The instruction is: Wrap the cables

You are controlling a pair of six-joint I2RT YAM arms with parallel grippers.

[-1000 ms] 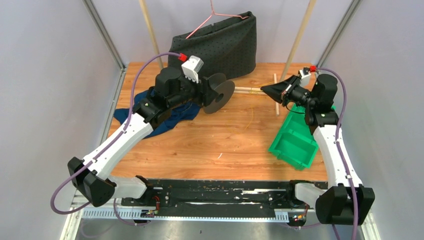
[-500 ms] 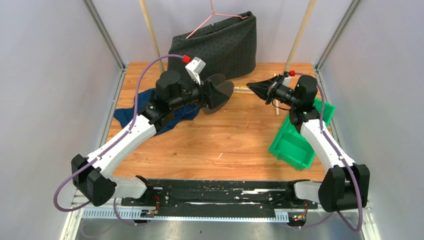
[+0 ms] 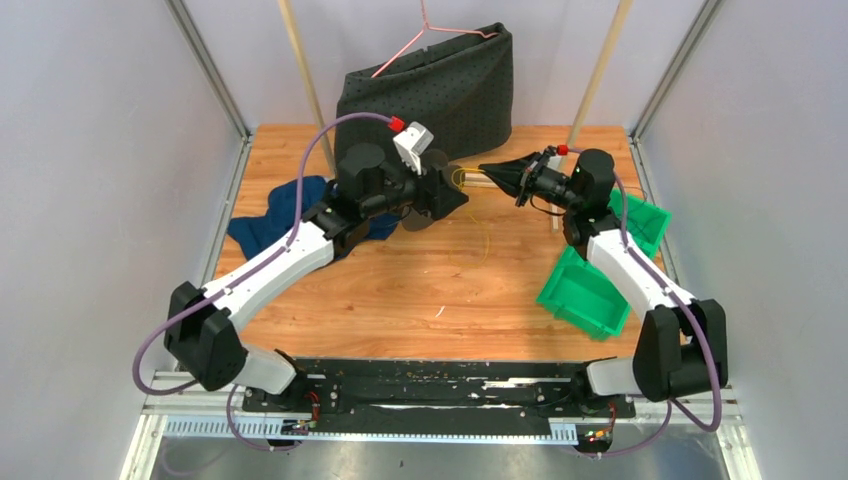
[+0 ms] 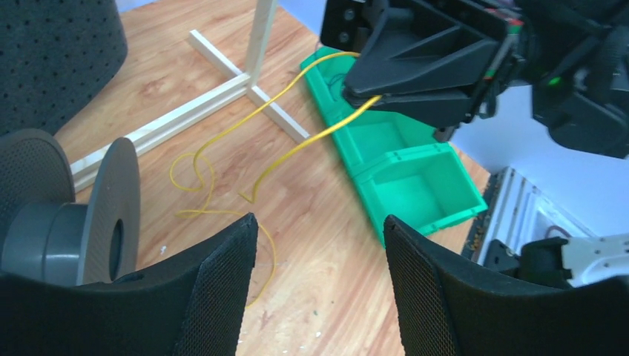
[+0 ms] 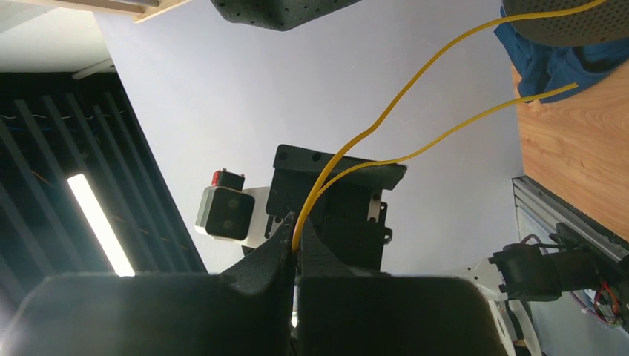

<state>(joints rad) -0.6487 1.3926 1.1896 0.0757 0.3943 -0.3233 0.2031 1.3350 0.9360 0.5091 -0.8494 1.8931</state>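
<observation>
The thin yellow wire (image 4: 289,152) runs from my right gripper (image 4: 374,93) down to loose loops on the wooden table (image 3: 400,290). In the top view the wire (image 3: 487,235) hangs faintly between the two grippers. My right gripper (image 3: 487,171) is shut on the wire (image 5: 386,111), which comes out between its closed fingertips in the right wrist view (image 5: 297,237). My left gripper (image 4: 319,222) is open and empty, jaws wide apart above the table, facing the right gripper (image 3: 455,192). A black-flanged spool with a grey hub (image 4: 104,208) sits just left of my left fingers.
Green bins (image 3: 590,290) stand at the right, under the right arm. A blue cloth (image 3: 270,215) lies at the left. A dark grey bag (image 3: 440,90) on a pink hanger (image 3: 430,25) is at the back. A wooden cross stand (image 4: 222,96) rests behind the wire.
My right gripper has moved left towards the table's middle with the wire in it. My left gripper has reached further right, past the spool, and now faces the right gripper closely.
</observation>
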